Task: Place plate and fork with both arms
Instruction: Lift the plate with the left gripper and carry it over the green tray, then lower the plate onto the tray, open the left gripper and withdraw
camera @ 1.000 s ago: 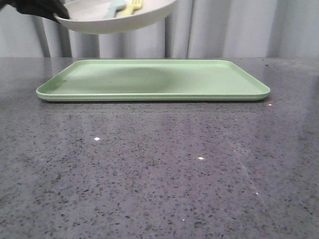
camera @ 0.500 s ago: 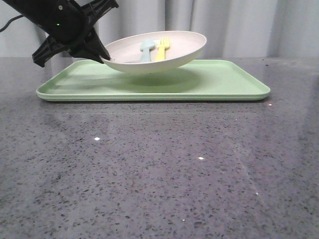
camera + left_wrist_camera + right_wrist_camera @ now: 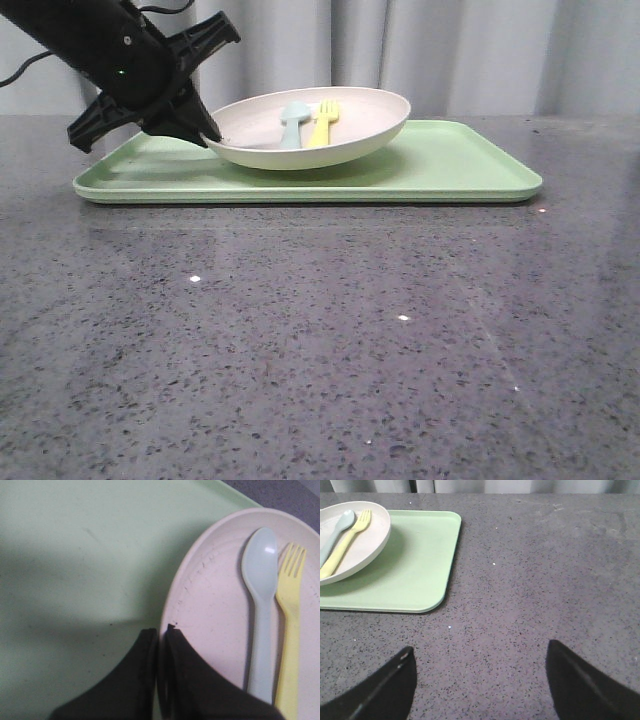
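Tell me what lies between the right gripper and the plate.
In the right wrist view: bare speckled table, then the green tray, before the plate. The right gripper hangs open.

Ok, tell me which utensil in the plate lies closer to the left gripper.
The pale blue spoon; the yellow fork lies beyond it from the left gripper.

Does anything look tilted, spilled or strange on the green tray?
The round cream-white plate sits tilted over the flat light-green tray, its left rim pinched by the left claw. The yellow plastic fork and pale blue spoon lie inside. Nothing spilled.
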You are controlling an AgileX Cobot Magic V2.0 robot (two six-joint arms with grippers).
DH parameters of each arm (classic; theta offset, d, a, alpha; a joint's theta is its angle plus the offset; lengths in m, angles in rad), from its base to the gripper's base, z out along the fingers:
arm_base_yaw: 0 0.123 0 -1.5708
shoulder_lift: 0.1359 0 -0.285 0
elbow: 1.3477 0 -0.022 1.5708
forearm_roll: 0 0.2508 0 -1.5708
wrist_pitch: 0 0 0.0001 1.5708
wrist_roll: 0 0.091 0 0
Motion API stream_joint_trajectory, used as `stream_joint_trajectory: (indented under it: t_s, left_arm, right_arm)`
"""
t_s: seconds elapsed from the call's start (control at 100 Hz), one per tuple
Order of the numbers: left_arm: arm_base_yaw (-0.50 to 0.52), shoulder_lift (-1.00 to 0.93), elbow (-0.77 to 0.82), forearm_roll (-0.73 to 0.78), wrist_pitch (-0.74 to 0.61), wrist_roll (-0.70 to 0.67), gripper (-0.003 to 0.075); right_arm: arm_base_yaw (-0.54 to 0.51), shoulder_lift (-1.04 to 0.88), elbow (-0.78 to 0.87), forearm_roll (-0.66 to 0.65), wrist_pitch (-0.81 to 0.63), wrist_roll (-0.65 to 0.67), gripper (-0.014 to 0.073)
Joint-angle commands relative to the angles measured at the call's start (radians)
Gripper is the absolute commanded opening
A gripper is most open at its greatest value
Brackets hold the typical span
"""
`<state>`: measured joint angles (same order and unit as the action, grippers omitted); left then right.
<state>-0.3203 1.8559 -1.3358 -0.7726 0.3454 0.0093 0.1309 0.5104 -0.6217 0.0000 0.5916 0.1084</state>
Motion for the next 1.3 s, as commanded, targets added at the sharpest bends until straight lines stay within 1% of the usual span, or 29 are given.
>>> stream_joint_trajectory:
  t_s: [0.0, 0.05, 0.16, 0.25, 0.72, 0.79, 0.84, 0.94, 0.96, 0.98, 1.04, 1.05, 1.08, 1.13, 1.18, 1.29]
  left_arm:
    - [-0.012, -0.054, -0.038, -0.011, -0.040, -0.016, -0.0021]
    - [-0.012, -0.054, -0.038, 0.001, -0.037, -0.019, -0.0021]
    - [-0.012, -0.054, -0.027, 0.065, -0.035, -0.091, -0.0021]
    - [-0.012, -0.054, -0.027, 0.113, -0.024, -0.117, -0.0021]
    - [-0.012, -0.054, -0.027, 0.113, -0.007, -0.117, -0.0011]
    - [-0.012, -0.054, -0.027, 0.113, -0.007, -0.117, 0.0027]
    - [-0.012, -0.054, -0.027, 0.113, -0.007, -0.117, 0.0083]
    - [-0.012, -0.054, -0.027, 0.113, -0.007, -0.117, 0.0223]
    - [-0.012, -0.054, -0.027, 0.111, -0.007, -0.117, 0.0267]
    - [-0.012, -0.054, -0.027, 0.111, -0.007, -0.117, 0.0288]
    - [-0.012, -0.054, -0.027, 0.107, -0.007, -0.117, 0.0388]
    - [-0.012, -0.054, -0.027, 0.105, -0.007, -0.117, 0.0388]
    - [-0.012, -0.054, -0.027, 0.103, -0.007, -0.117, 0.0426]
    - [-0.012, -0.054, -0.027, 0.101, -0.007, -0.117, 0.0464]
    - [-0.012, -0.054, -0.031, 0.101, -0.007, -0.117, 0.0482]
    - [-0.012, -0.075, -0.031, 0.101, -0.007, -0.117, 0.0484]
  right_arm:
    - [-0.006, 0.010, -0.036, 0.000, -0.077, -0.003, 0.0543]
    - [-0.006, 0.010, -0.036, 0.000, -0.077, -0.003, 0.0543]
    - [-0.006, 0.010, -0.036, 0.000, -0.077, -0.003, 0.0543]
    - [-0.006, 0.010, -0.036, 0.000, -0.077, -0.003, 0.0543]
    - [-0.006, 0.010, -0.036, 0.000, -0.077, -0.003, 0.0543]
    - [-0.006, 0.010, -0.036, 0.000, -0.077, -0.003, 0.0543]
    - [-0.006, 0.010, -0.036, 0.000, -0.077, -0.003, 0.0543]
    - [-0.006, 0.010, -0.036, 0.000, -0.077, -0.003, 0.0543]
    - [-0.006, 0.010, -0.036, 0.000, -0.077, -0.003, 0.0543]
    - [-0.006, 0.010, -0.036, 0.000, -0.077, -0.003, 0.0543]
    - [-0.006, 0.010, -0.036, 0.000, -0.077, -0.003, 0.0543]
    - [-0.006, 0.010, -0.036, 0.000, -0.077, -0.003, 0.0543]
    - [-0.006, 0.010, -0.036, 0.000, -0.077, -0.003, 0.0543]
    - [-0.006, 0.010, -0.036, 0.000, -0.076, -0.003, 0.0543]
    - [-0.006, 0.010, -0.036, 0.000, -0.076, -0.003, 0.0543]
    - [-0.006, 0.010, -0.036, 0.000, -0.076, -0.003, 0.0543]
